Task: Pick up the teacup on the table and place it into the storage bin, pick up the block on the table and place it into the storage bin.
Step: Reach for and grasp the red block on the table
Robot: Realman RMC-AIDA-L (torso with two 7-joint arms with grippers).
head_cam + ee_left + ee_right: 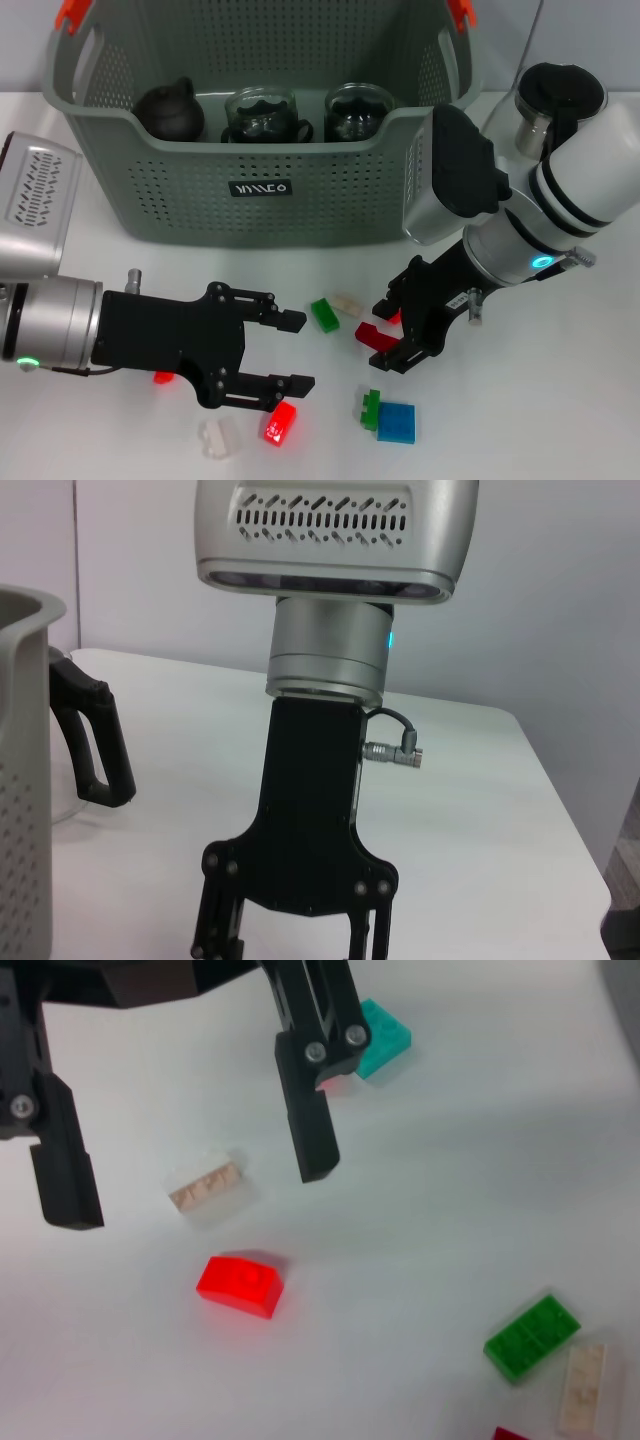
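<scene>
Nearby, the left gripper (295,352) hovers spread just above a red block (280,423) on the table (560,420), the right gripper (392,332) is closing on a dark-red block (370,335), and beyond stands the storage bin (180,190) holding teacups (258,115).

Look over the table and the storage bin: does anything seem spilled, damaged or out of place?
Nothing looks spilled or broken. The storage bin stands upright, holding a dark teapot and two glass teacups. Small blocks lie scattered loose on the table, among them a red block near the open left gripper.
</scene>
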